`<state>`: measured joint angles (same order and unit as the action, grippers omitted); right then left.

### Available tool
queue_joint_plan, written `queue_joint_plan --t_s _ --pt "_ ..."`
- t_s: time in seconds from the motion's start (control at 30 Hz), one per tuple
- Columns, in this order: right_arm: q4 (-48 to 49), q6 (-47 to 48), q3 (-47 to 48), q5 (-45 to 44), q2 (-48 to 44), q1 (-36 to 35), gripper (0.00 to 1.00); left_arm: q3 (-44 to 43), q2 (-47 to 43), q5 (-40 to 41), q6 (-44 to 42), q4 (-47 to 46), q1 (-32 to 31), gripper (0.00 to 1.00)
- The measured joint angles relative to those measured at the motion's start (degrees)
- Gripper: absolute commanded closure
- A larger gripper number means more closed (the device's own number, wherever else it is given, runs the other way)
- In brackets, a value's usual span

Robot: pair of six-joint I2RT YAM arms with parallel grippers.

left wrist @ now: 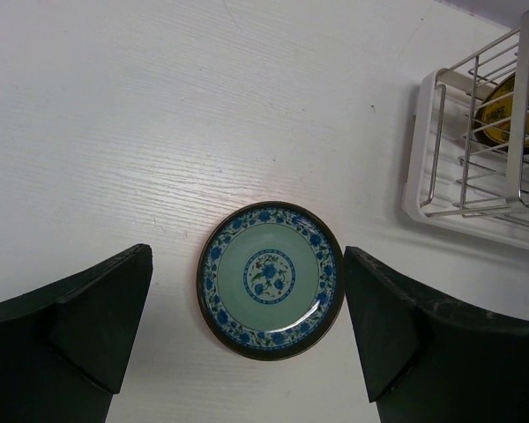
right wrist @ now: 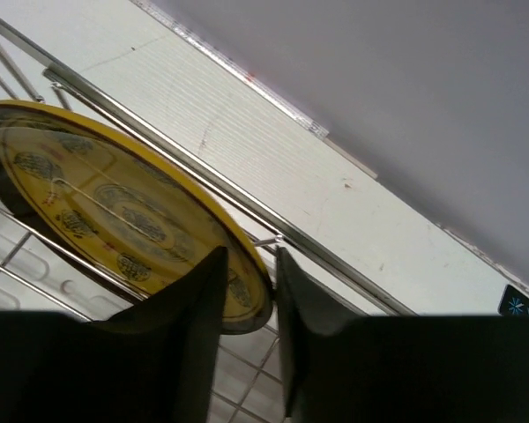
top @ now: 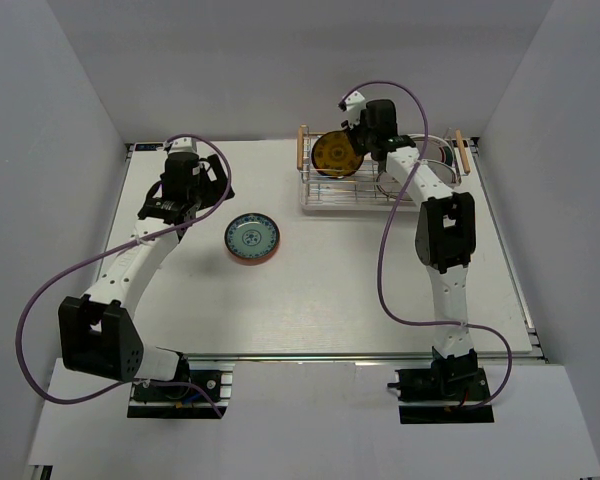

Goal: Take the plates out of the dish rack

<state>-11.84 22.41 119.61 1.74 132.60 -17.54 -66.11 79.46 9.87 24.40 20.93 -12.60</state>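
Two arms, from above: the left arm hangs over the left part of the surface. The right arm reaches to the dish rack at the far right.
Plates, from above: a blue and green plate lies flat on the surface, well apart from the rack. A yellow plate stands on its edge at the rack's left end. More plates at the right end are mostly hidden by the arm.
Left wrist view: the left fingers are spread wide and hold nothing. The blue and green plate shows on the surface below, in the gap between them. A corner of the rack is at the top right.
Right wrist view: the right fingers are close together, one on each side of the yellow plate's rim. I cannot tell if they squeeze it yet.
Step, I think: getting a hold on the yellow plate so it can be lifted out.
Could go wrong, slip: the hold is only on the thin rim. The plate may swing or slide out and drop.
Could go wrong, snag: a rack wire crosses the plate's face. A sideways pull may catch it and drag the whole rack.
Could go wrong, bump: the blue and green plate sits in the middle. A plate put down too near may knock it.
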Motion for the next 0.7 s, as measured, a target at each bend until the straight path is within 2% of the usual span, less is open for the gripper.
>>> queue_joint_plan --t_s 0.23,0.3,0.7 --pt "-0.13 0.9 0.35 1.49 0.0 0.66 0.89 0.0 0.0 -0.33 -0.02 -0.04 0.0 0.02" --pt "-0.13 1.68 0.35 1.88 0.0 0.72 1.0 0.0 0.0 -0.57 -0.02 -0.09 0.0 0.02" --pt "-0.35 7.91 -2.43 1.46 -4.37 0.22 1.0 2.25 -2.91 -4.66 0.0 -1.99 0.0 0.02"
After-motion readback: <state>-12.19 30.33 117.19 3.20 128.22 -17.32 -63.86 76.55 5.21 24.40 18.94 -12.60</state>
